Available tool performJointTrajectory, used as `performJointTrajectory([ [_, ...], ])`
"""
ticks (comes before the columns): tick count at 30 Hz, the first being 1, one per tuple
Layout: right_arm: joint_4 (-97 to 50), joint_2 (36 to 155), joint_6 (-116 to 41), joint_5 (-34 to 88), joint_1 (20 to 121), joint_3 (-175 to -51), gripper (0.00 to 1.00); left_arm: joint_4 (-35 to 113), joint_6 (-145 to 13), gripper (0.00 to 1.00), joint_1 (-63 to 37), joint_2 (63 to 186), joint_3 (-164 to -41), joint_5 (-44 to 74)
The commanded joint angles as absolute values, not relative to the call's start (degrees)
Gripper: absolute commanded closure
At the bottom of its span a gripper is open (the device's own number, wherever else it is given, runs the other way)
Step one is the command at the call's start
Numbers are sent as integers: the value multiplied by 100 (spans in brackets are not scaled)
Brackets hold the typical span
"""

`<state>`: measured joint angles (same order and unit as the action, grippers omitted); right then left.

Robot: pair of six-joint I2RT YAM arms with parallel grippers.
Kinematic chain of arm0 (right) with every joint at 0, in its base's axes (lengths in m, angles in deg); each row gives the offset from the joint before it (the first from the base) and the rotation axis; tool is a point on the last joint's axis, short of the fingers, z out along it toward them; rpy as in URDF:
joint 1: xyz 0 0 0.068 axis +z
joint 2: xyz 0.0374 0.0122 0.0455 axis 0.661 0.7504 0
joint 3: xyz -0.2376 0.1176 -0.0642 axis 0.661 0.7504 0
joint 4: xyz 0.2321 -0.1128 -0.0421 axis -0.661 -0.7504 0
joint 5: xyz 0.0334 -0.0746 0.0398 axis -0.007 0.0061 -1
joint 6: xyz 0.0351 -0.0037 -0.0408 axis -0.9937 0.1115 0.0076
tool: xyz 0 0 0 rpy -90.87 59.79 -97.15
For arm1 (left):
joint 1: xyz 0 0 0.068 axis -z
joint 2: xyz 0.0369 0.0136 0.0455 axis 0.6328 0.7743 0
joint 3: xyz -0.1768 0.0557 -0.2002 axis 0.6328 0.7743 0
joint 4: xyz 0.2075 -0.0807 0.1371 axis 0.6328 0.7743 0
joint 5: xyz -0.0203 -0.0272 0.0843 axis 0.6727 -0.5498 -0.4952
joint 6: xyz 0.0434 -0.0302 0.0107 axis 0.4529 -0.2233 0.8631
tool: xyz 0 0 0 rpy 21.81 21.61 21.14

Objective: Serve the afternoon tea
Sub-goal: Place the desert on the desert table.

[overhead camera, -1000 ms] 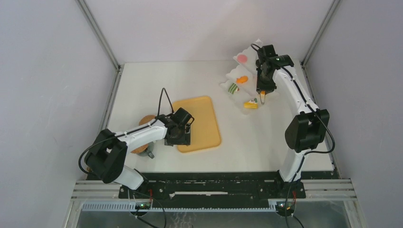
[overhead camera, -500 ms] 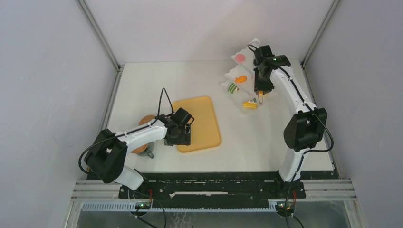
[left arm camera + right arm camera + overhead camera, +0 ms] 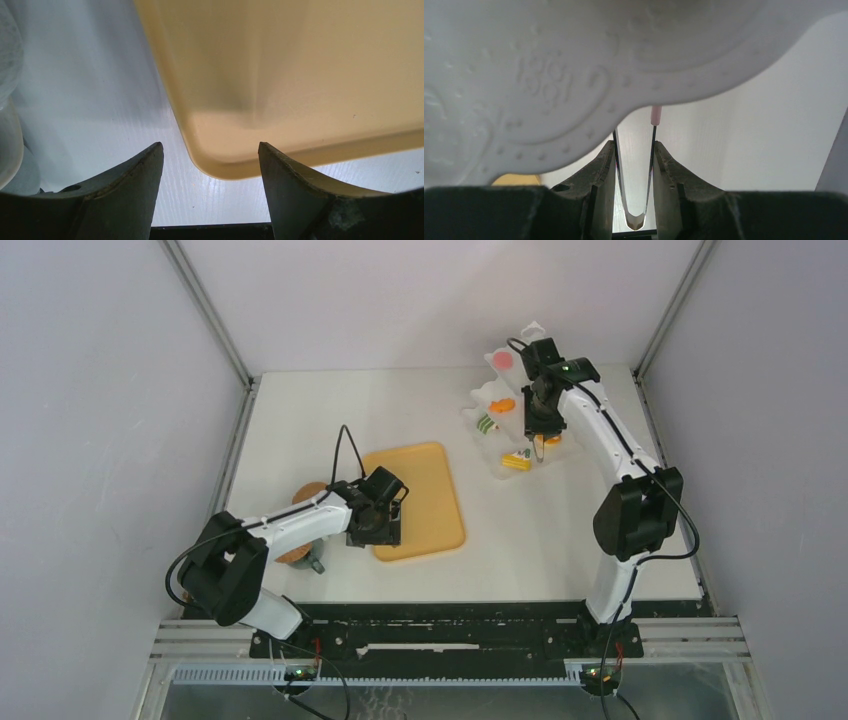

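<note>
Right gripper [image 3: 634,146] moved left, tongs [image 3: 653,142] partly hidden

One tan board [image 3: 425,490] — off its far right corner, one pink round [image 3: 501,358], one orange tart [image 3: 502,405], one green donut [image 3: 486,423], one yellow wedge [image 3: 516,463].

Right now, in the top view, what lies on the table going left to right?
cork coaster → tan tray → green pastry → yellow wedge
</note>
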<state>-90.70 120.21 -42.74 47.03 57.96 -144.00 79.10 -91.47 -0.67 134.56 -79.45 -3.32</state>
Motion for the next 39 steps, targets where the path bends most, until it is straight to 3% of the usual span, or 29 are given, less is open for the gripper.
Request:
performJointTrajectory([
  [1, -9020, 11709, -4342, 4806, 5954, -14456, 100, 7798, -9027, 26, -94, 13460, -8170, -265],
  [9, -9051, 11779, -4360, 4852, 6089, -14466, 99, 7781, -8992, 26, -99, 13489, -8193, -253],
  [12, -9077, 11788, -4367, 4851, 6105, -14484, 93, 7771, -8987, 26, -103, 13482, -8182, -249],
  [18, -9103, 11748, -4413, 4842, 6098, -14406, 70, 7739, -8972, 26, -107, 13489, -8173, -233],
  [24, -9037, 11666, -4448, 4780, 6078, -14223, 61, 7731, -8968, 26, -104, 13471, -8145, -213],
  [39, -8929, 11509, -4475, 4649, 6020, -14107, 58, 7736, -9024, 25, -104, 13403, -8063, -212],
])
